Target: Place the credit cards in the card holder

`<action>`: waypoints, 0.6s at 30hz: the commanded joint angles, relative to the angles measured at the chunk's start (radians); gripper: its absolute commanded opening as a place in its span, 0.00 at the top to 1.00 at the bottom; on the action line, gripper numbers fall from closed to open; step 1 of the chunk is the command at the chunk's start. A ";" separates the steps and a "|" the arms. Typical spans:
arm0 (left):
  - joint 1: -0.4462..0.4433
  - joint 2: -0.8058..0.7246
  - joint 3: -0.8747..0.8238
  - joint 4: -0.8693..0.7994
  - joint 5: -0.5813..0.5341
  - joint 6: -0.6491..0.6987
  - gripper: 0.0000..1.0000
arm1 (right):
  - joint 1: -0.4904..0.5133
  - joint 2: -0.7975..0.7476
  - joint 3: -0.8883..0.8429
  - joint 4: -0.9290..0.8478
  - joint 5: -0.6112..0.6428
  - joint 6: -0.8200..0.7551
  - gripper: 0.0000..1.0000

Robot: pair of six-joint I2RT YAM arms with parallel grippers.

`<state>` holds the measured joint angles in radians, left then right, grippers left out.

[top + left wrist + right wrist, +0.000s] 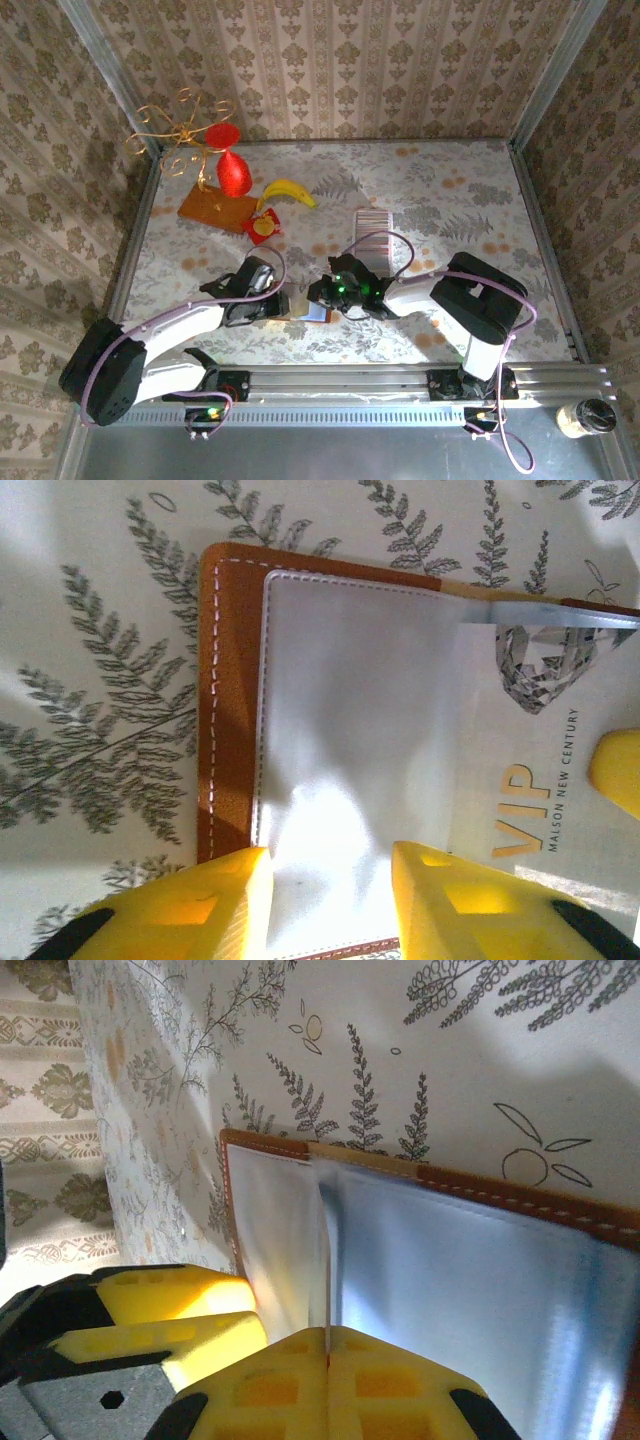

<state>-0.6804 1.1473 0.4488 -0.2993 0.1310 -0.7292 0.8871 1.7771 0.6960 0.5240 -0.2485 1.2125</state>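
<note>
The card holder (310, 313) lies open on the fern-print cloth between my two grippers, brown leather rim (230, 700) around a pale inside (500, 1290). My right gripper (328, 1335) is shut on a clear plastic sleeve page of the holder, seen edge-on with its far end at the holder's middle fold. In the left wrist view that page (530, 780) reads "VIP" and lies over the holder's right half. My left gripper (330, 865) hovers over the holder's pale left half, jaws apart, nothing between them. The credit cards (373, 232) lie in a striped strip behind the right gripper (330, 293).
At the back left stand an orange-brown board (217, 208) with a red ornament (235, 172) and gold wire (180, 130), a banana (288, 190) and a small red square (265, 227). Papered walls close in three sides. A jar (585, 417) sits beyond the near rail.
</note>
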 commanded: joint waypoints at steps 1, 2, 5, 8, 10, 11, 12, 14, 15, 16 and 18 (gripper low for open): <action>-0.002 -0.035 -0.001 -0.074 -0.046 -0.004 0.57 | 0.005 0.024 -0.021 0.032 0.007 0.015 1.00; -0.001 -0.042 -0.001 -0.078 -0.049 -0.005 0.56 | 0.005 0.029 -0.021 0.034 0.008 0.015 1.00; 0.001 -0.056 -0.005 -0.092 -0.064 -0.010 0.55 | 0.005 0.040 -0.021 0.044 0.012 0.013 1.00; 0.003 -0.071 -0.010 -0.094 -0.072 -0.010 0.55 | 0.005 0.056 -0.021 0.059 0.008 0.018 1.00; 0.004 -0.084 -0.009 -0.107 -0.088 -0.007 0.55 | 0.006 0.063 -0.021 0.066 0.008 0.021 1.00; 0.005 -0.088 -0.006 -0.119 -0.102 -0.006 0.55 | 0.007 0.064 -0.022 0.069 0.010 0.022 1.00; 0.006 -0.094 -0.003 -0.134 -0.120 -0.005 0.56 | 0.008 0.065 -0.023 0.071 0.011 0.024 1.00; 0.009 -0.098 -0.004 -0.152 -0.142 -0.004 0.58 | 0.008 0.067 -0.024 0.073 0.015 0.024 1.00; 0.010 -0.095 -0.004 -0.161 -0.155 -0.007 0.59 | 0.007 0.066 -0.025 0.075 0.015 0.024 1.00; 0.012 -0.088 -0.004 -0.165 -0.163 -0.007 0.63 | 0.008 0.067 -0.024 0.074 0.017 0.024 1.00; 0.012 -0.068 -0.003 -0.167 -0.164 -0.003 0.67 | 0.008 0.067 -0.026 0.079 0.018 0.025 1.00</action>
<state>-0.6773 1.0664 0.4484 -0.4206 0.0101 -0.7326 0.8883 1.8198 0.6914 0.6033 -0.2481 1.2346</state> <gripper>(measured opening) 0.342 0.046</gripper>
